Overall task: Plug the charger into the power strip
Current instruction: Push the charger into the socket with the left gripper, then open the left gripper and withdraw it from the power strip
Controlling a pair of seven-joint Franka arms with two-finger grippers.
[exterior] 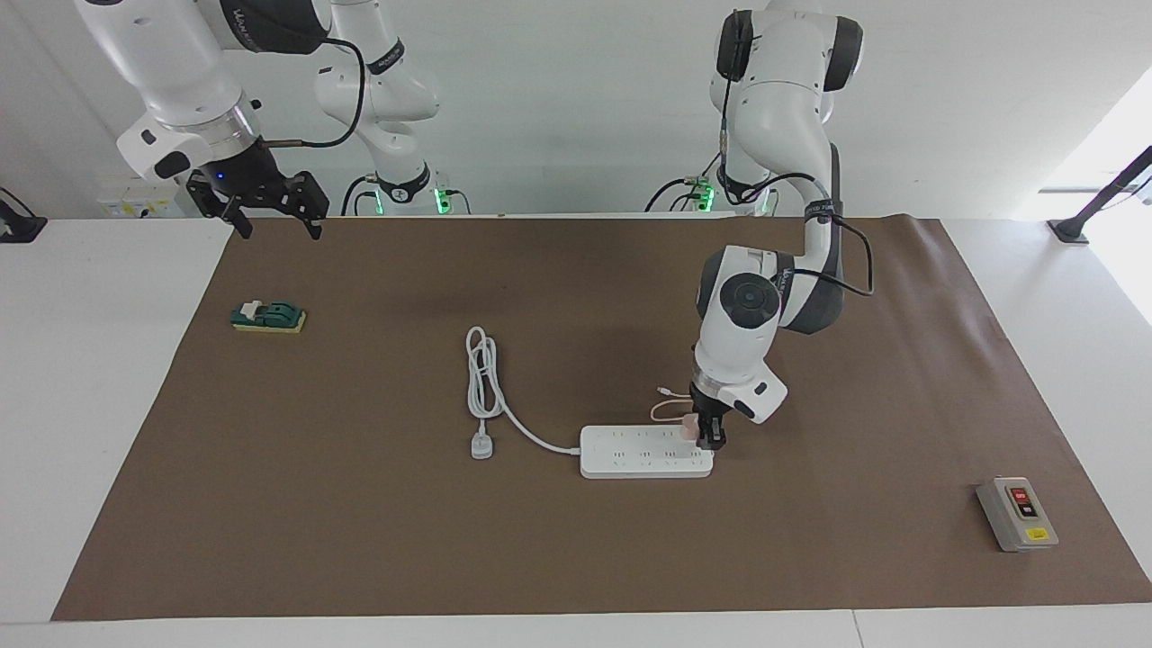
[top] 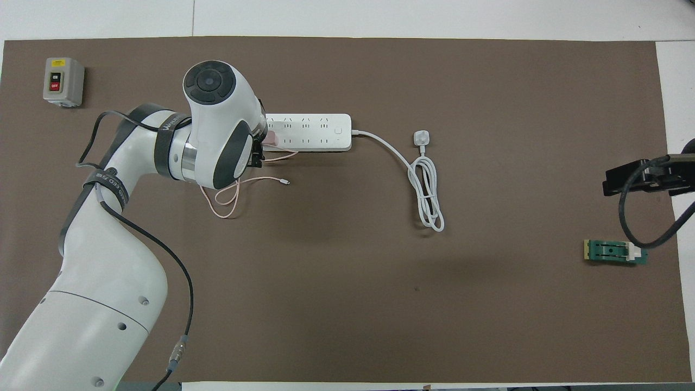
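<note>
While the right arm waits with its claw (exterior: 279, 230) spread wide in the air over the counter's edge, at about ten o'clock in the facing view, the left arm reaches down to the flat white rectangular power strip (exterior: 643, 459) on the brown paper mat (exterior: 576, 558).

Seen from overhead, a grey box with red and black buttons (top: 63, 81) sits at the mat's ten o'clock corner, well apart from the strip. A green block on a yellow pad (top: 614, 252) lies at four o'clock. The strip's thick white cord (top: 429, 190) leaves its three o'clock end, folds into a long loop toward five o'clock, and ends in a white three-pin plug (top: 421, 138). None of these lies between the claw and the strip. The left arm's wrist covers the strip's nine o'clock end.

The strip's long axis runs from nine to three o'clock in both views. The small pale-pink cube-shaped charger (exterior: 688, 426) stands on its end toward the left arm, in the row nearer the robots. The left claw (exterior: 711, 438) is right beside the charger; whether it is spread or pinching the charger cannot be told. The thin pink cable (top: 225, 198) loops toward seven o'clock of the charger in the overhead view.
</note>
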